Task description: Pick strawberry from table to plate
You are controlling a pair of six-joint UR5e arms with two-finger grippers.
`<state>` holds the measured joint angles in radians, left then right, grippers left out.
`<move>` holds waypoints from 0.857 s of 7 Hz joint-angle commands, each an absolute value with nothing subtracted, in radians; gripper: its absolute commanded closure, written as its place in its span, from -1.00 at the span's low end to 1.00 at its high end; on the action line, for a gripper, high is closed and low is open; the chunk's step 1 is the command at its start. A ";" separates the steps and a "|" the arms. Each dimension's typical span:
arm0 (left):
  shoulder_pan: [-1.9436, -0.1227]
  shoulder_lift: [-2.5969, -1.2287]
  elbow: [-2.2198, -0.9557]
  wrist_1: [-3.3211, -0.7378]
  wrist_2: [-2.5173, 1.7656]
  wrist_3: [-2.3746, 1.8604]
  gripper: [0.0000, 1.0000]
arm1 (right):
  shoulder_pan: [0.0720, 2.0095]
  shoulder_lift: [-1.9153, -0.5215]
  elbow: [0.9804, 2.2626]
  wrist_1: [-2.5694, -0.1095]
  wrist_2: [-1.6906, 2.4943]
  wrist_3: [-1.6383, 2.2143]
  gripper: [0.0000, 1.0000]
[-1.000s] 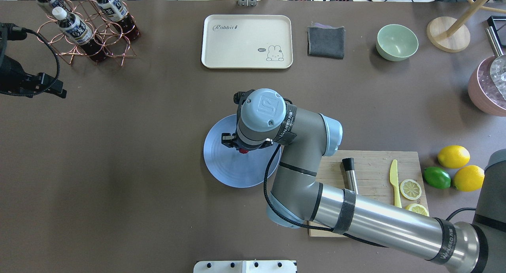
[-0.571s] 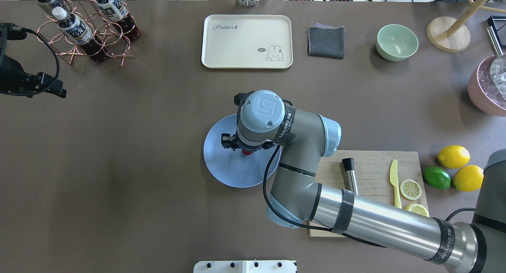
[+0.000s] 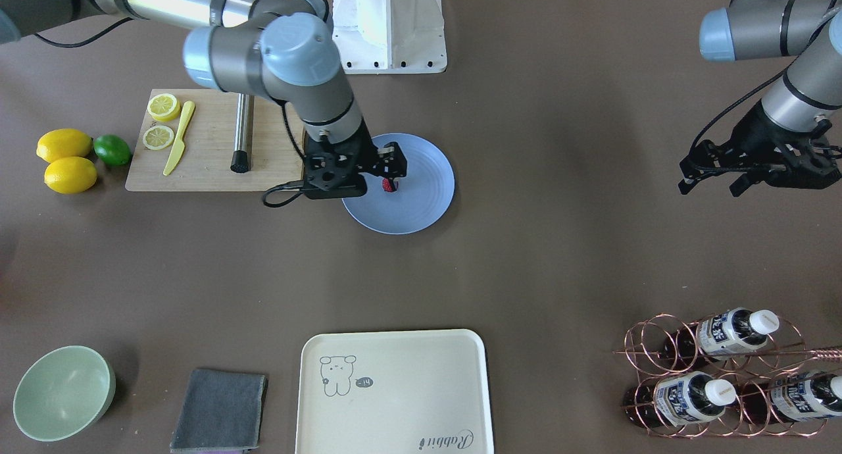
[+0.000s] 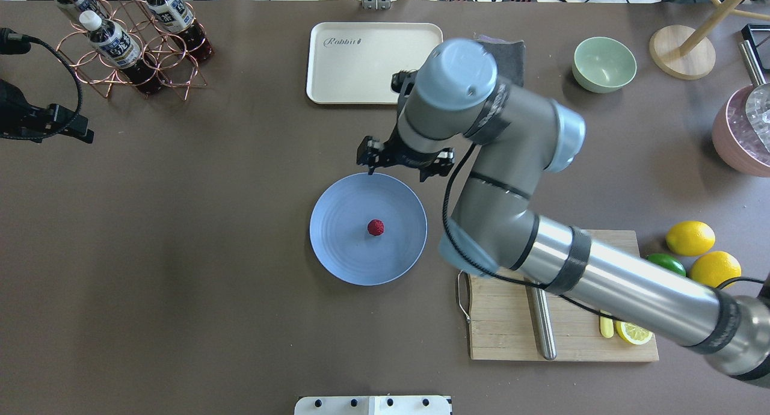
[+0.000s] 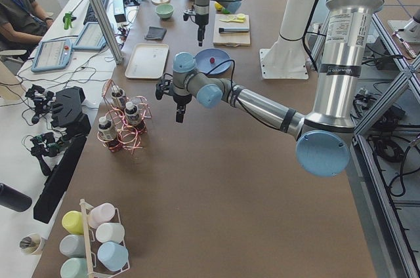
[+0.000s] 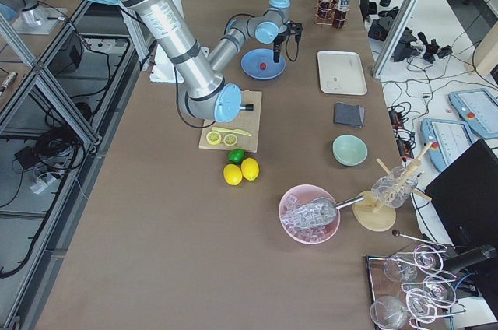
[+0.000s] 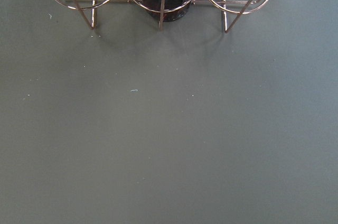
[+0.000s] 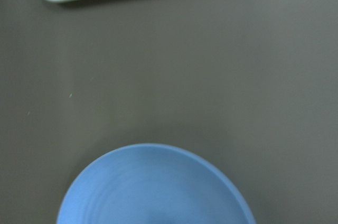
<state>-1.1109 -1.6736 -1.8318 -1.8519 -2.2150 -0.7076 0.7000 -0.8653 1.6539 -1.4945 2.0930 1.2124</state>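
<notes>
Dark-red strawberry (image 4: 375, 227) lying free near the middle of the light blue plate (image 4: 340, 246), which stands on the grey-brown table (image 4: 180, 270); in the overhead view nothing touches the berry. The right gripper (image 4: 401, 165) hangs raised above the plate's far rim, on the side toward the cream tray (image 4: 361, 60), its fingers spread apart with nothing between them. Its wrist camera shows only that rim, bare table and the tray's edge. The left gripper (image 3: 709, 185) waits well apart, toward the bottle rack (image 3: 717, 375), its fingers apparently apart as well. The placing looks done, and the step in hand is judged to be the withdrawal. It goes best as a clean rise with the fingers kept wide, so that no pad brushes the round berry and sets it rolling, and with the fingertips clear of the rim before any sideways travel. In the overhead picture of 0.6 s ago the wrist sat low over the plate, hiding all but a sliver of red. It has since lifted and shifted toward the tray, and the berry sits in much the same spot, now uncovered.
</notes>
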 commanded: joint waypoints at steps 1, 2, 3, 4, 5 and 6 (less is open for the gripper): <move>-1.199 -1.672 -1.830 -1.786 -2.253 -0.572 -0.93 | 0.997 -1.084 1.818 -1.632 2.312 0.829 -1.00; -1.265 -1.658 -1.830 -1.719 -2.253 -0.460 -0.93 | 1.097 -1.224 1.816 -1.638 2.333 0.582 -1.00; -1.349 -1.658 -1.822 -1.648 -2.287 -0.325 -0.93 | 1.223 -1.335 1.796 -1.660 2.350 0.320 -1.00; -1.430 -1.658 -1.777 -1.614 -2.356 -0.190 -0.94 | 1.343 -1.380 1.745 -1.737 2.350 0.078 -1.00; -1.477 -1.649 -1.738 -1.614 -2.384 -0.148 -0.94 | 1.461 -1.423 1.665 -1.773 2.356 -0.168 -1.00; -1.488 -1.610 -1.733 -1.615 -2.385 -0.146 -0.94 | 1.562 -1.443 1.581 -1.776 2.359 -0.295 -1.00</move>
